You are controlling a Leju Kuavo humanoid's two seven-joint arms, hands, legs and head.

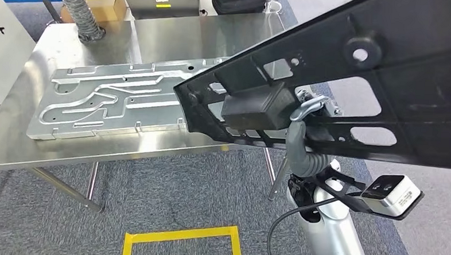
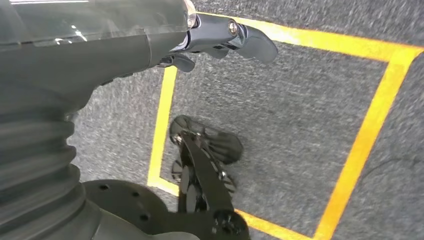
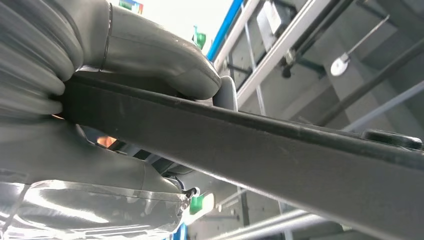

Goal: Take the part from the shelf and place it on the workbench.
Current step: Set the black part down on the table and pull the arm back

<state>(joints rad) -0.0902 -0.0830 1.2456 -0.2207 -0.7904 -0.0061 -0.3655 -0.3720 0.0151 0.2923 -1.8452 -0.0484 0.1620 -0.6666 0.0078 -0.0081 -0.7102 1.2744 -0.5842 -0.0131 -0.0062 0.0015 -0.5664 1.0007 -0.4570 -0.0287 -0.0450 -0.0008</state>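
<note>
The right hand [image 3: 125, 125] grips the edge of the long black part [image 1: 352, 75], which is raised over the metal table [image 1: 15, 147]. A silver plate [image 1: 109, 102] lies on the table below the part. The left hand [image 2: 220, 37] holds nothing, fingers loosely apart, above the yellow tape [image 2: 370, 130] on the carpet.

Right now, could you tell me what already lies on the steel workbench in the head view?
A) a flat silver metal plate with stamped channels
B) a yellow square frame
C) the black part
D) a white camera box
A: a silver metal plate with stamped channels lies flat on the workbench, while the black part is held above it by the right hand.
</note>
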